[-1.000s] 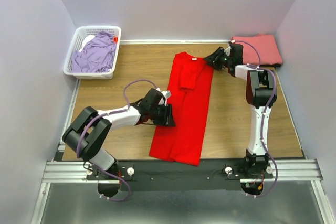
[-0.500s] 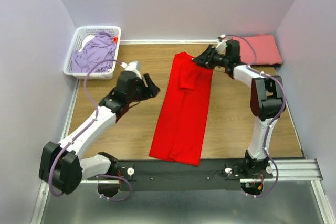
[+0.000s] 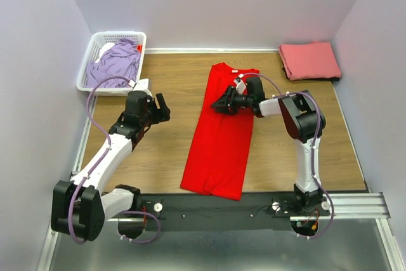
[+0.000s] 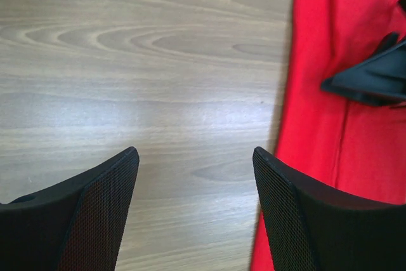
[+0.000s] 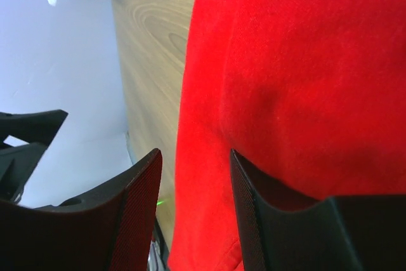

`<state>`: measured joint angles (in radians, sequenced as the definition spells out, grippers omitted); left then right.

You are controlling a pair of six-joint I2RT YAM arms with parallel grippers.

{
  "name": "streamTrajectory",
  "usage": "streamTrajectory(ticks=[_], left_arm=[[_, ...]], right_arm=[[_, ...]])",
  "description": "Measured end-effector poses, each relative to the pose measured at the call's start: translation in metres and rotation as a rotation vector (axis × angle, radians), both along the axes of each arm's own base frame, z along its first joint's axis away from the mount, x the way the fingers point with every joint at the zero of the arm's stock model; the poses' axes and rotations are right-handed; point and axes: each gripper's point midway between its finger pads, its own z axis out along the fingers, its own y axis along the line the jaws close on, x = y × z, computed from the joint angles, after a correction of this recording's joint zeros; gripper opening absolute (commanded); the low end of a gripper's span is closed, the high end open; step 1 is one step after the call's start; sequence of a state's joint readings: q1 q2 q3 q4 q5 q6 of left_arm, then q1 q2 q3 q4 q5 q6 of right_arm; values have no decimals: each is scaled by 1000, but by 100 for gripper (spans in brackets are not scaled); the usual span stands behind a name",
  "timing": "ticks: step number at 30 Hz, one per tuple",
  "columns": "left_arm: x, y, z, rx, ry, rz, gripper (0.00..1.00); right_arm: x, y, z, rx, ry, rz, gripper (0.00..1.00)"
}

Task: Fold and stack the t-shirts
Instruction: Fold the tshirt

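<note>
**Q:** Which way is the shirt from you?

**A:** The red t-shirt (image 3: 219,150) lies flat on the table (image 3: 279,150), just right of my left gripper (image 3: 160,104). That gripper hangs wide open over bare wood. The shirt is a smooth, narrow strip, and its long axis runs collar far, hem near.

**Q:** And the other arm?

**A:** My right gripper (image 3: 222,106) is nearer. It rests on the cloth toward the collar end, jaws half apart, nothing pinched that I can see. I judge the lengthwise fold starts there.
</note>
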<state>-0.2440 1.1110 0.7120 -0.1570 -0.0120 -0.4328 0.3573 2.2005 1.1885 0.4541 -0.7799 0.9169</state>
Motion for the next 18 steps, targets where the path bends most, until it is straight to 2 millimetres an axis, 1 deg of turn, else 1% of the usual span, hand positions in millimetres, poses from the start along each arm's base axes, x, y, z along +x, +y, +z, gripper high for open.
streamTrajectory(ticks=[2, 6, 7, 8, 9, 10, 12, 13, 14, 15, 16, 17, 18], left_arm=[[-2, 1, -5, 13, 6, -6, 80], [2, 1, 0, 22, -21, -15, 79], [3, 1, 0, 23, -25, -16, 79], [4, 1, 1, 25, -29, -17, 79], [5, 1, 2, 27, -35, -20, 79], [5, 1, 2, 27, -36, -20, 79], [6, 1, 2, 29, -40, -22, 79], [6, 1, 3, 28, -43, -22, 79], [6, 1, 4, 28, -46, -22, 79], [7, 1, 4, 28, -47, -22, 79], [7, 0, 5, 25, -50, -26, 79], [7, -1, 5, 23, -52, -29, 79], [7, -2, 6, 22, -55, -33, 79]], right_arm=[[2, -1, 2, -1, -7, -8, 54], [3, -5, 6, -32, -9, -25, 55], [3, -7, 13, -55, -25, -27, 55], [4, -8, 17, -63, -32, -30, 55], [6, -11, 32, -74, -64, -39, 55], [10, -14, 42, -94, -97, -59, 55], [19, -20, 73, -90, -171, -89, 55], [24, -25, 86, -92, -202, -113, 54], [31, -32, 94, -93, -224, -136, 52], [39, -41, 99, -94, -236, -160, 49], [46, -50, 98, -98, -238, -182, 44], [52, -57, 95, -105, -233, -200, 42], [59, -66, 86, -117, -220, -218, 39]])
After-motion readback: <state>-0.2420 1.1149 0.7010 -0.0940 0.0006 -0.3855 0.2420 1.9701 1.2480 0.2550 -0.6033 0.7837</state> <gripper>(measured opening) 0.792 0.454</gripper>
